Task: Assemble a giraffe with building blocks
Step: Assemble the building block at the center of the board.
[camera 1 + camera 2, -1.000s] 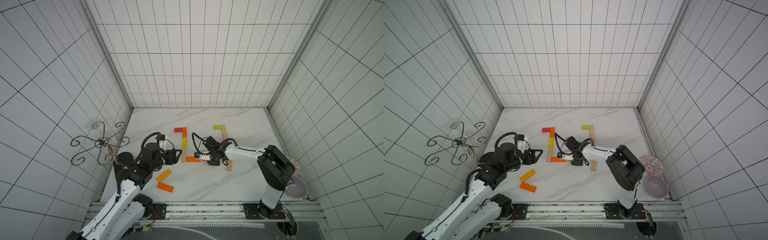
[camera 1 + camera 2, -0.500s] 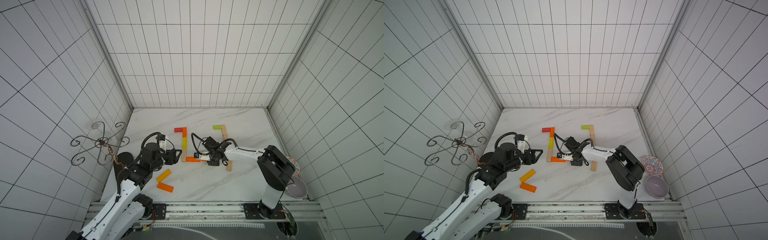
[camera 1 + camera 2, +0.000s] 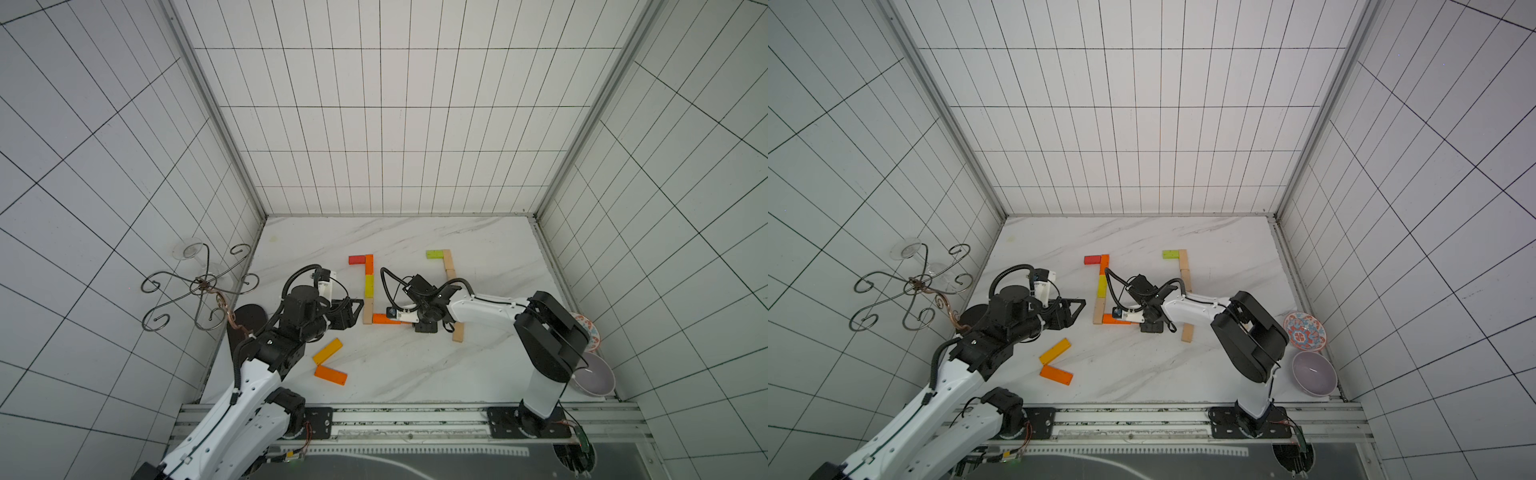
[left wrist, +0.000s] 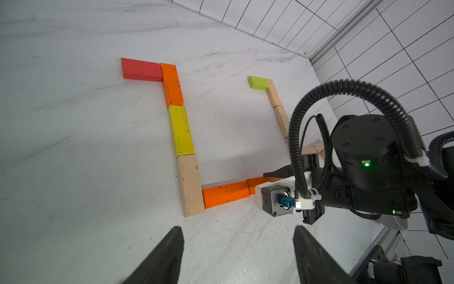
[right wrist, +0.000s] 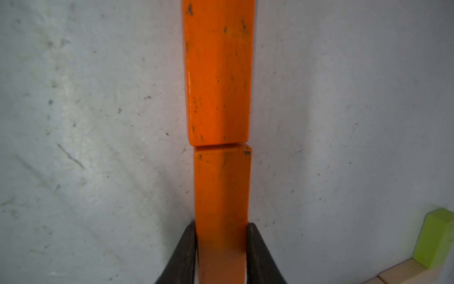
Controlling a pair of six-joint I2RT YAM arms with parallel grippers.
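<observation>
A: Entry one, the tools?
B: Right tool (image 5: 221, 228): clamped on the held orange block (image 5: 222, 191), low over the bench (image 3: 415, 374). That block lies end to end with the placed orange block (image 5: 218, 73), touching and slightly offset. Left tool (image 4: 238, 236): fingers apart, nothing between them, near the wood block's near end.

A: Entry two, the figure?
B: One line, each piece touching the next: red block (image 3: 356, 259), far orange block (image 3: 369, 264), yellow block (image 3: 368, 286), wood block (image 3: 367, 311). The placed orange block branches off its near end toward the right arm (image 3: 486, 307).

A: What stands in the way?
B: In both top views the right wrist's camera housing (image 3: 405, 318) covers the held orange block. The right arm also crosses a second line: lime block (image 3: 434, 254), then plain wood blocks (image 3: 448, 262), with an end wood block (image 3: 458, 333) showing on the arm's near side.

A: Loose stock?
B: Amber block (image 3: 327, 351) and loose orange block (image 3: 331, 375), just beside each other, near the left arm. Wire stand (image 3: 195, 286) with a glass (image 3: 189, 250), by the left wall.

A: Containers?
B: Purple bowl (image 3: 1313, 373), at the bench's right near corner, its plain inner surface showing. Patterned dish (image 3: 1305, 331), just behind it, showing only its own red and blue pattern.
</observation>
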